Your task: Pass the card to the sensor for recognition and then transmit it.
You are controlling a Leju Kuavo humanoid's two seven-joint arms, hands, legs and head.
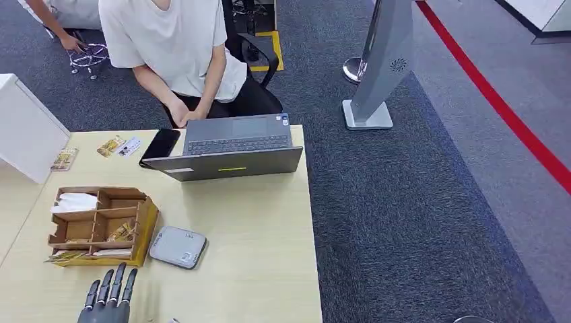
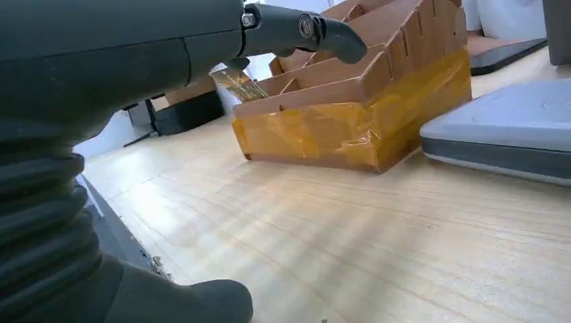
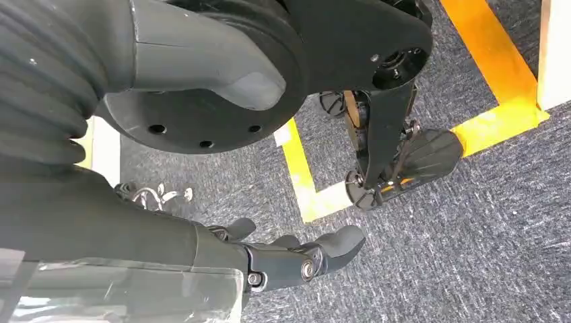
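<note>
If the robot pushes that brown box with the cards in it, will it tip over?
Probably not: the box is low and wide, so it should slide on the smooth table. It looks like thin taped cardboard, likely light, so the left hand could shove it easily.

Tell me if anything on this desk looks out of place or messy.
A few things. In the wooden organizer, cards stick out past its near left corner instead of sitting inside a slot. More loose cards lie scattered at the far side of the table, beside the phone. The laptop stands open with its lid raised.
</note>
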